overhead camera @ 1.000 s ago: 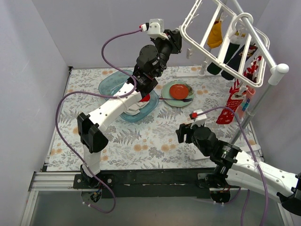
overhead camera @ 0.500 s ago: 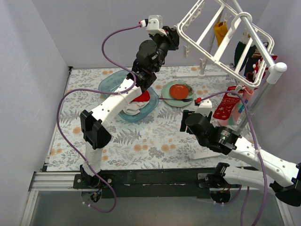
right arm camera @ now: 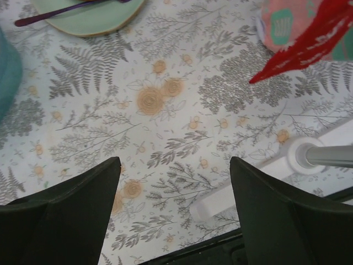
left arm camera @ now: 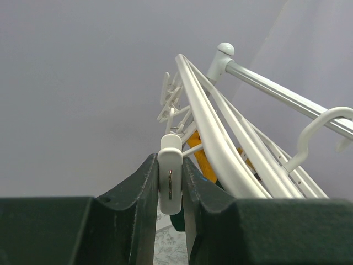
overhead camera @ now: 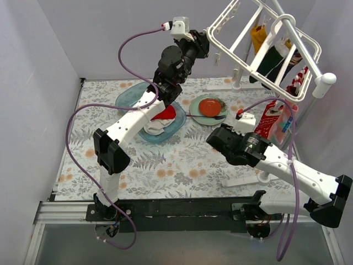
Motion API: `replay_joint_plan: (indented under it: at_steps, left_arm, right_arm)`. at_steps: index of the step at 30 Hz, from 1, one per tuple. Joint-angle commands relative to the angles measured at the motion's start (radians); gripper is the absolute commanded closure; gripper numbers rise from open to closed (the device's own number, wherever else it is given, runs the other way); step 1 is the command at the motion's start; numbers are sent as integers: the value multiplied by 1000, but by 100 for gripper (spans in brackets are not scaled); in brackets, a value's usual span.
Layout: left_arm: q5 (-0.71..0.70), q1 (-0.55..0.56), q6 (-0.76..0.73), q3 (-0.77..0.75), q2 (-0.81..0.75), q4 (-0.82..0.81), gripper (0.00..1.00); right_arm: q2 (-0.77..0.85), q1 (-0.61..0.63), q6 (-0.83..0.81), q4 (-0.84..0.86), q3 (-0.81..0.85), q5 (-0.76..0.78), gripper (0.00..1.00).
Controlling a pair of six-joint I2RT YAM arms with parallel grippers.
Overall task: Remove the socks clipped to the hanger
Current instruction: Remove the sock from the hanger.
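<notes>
Over the far-right corner of the bench the hanger (left arm camera: 212,128) hangs tilted from a stand pole (overhead camera: 302,118), its left end high. The left arm is raised to that end. The left gripper (left arm camera: 170,163) is narrow and pinched on a white clip (left arm camera: 170,190) at the rack's edge; the wrist view shows the clip squeezed between both fingers.

Socks on the rack:
- yellow sock (overhead camera: 257,34) near the far side
- dark sock (overhead camera: 272,59) under the middle bars
- striped sock (overhead camera: 298,79) at the right end
- red sock (overhead camera: 266,122) hanging lowest, close to the pole
- pale pink sock (overhead camera: 284,122) just beside the red one

The right gripper (right arm camera: 173,165) is low over the patterned cloth near the right edge. Its fingers are wide apart with nothing between them. The red sock's tip is up and to the right of it, not touching.

The blue tub (overhead camera: 128,98) sits at mid-bench towards the far edge, with a red and a white sock (overhead camera: 160,118) inside. A green plate (overhead camera: 194,107) carrying an orange bowl (overhead camera: 209,106) is just right of the tub.
</notes>
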State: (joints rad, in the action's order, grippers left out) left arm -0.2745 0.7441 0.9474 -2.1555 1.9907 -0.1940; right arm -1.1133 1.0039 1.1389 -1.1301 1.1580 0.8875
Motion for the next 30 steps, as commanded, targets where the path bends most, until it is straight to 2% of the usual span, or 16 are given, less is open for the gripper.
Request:
replay_joint_plan:
  at_steps: [1, 6, 11, 16, 30]
  left_arm:
    - [-15, -25, -1, -32, -15, 13, 100]
    - [-11, -31, -1, -30, -20, 18, 100]
    - [-6, -37, 5, -26, -24, 19, 100]
    - [-3, -40, 5, -21, -24, 16, 100]
    - [14, -52, 21, -10, -21, 15, 100]
  right_arm:
    - [-34, 6, 180, -174, 34, 94, 7]
    - [-23, 4, 234, -174, -41, 192, 1]
    - [-31, -5, 234, -171, -69, 316, 2]
    - [-106, -129, 194, -169, -55, 330, 1]
    - [-261, -264, 216, -174, -57, 447, 2]
